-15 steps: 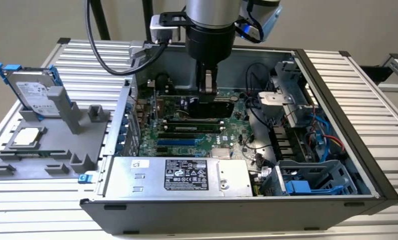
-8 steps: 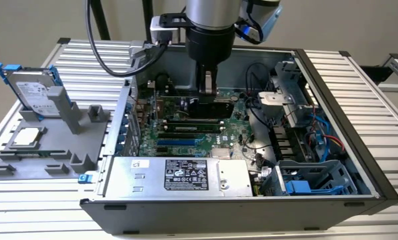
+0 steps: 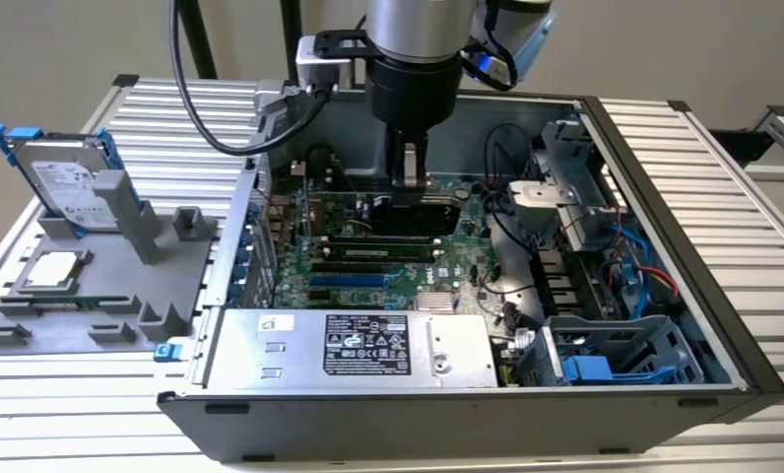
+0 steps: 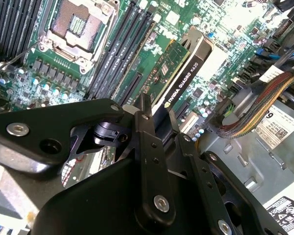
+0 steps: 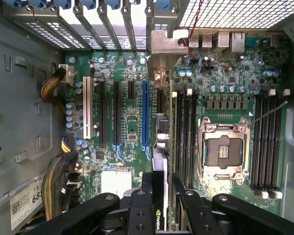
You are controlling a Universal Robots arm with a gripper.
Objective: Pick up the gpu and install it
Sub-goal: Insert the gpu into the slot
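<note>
Pincer point(image 4: 154, 125) fingers are clamped on the gpu point(image 4: 179, 81), gripping its upper edge from both sides, as both wrist views show. In the exterior view the arm reaches straight down into the open computer case point(image 3: 655, 197), which lies on its side on the ribbed worktop point(image 3: 707, 128), and the pincer point(image 3: 410, 192) sits low over the motherboard point(image 3: 365, 281). In the second wrist view the card stands on edge, its black shroud on one face and green board on the other, its lower edge still above the expansion slots beside the memory slots point(image 4: 122, 44); it is not yet seated. In the first wrist view the gpu point(image 5: 159, 142) runs edge-on between the blue slot point(image 5: 145, 115) and the memory slots point(image 5: 185, 132), its silver bracket point(image 5: 166, 46) at the case's rear wall. The bare processor socket point(image 5: 224, 149) lies just beyond. On the exterior view's left, a grey holder point(image 3: 90, 296) carries a hard drive point(image 3: 70, 182).
</note>
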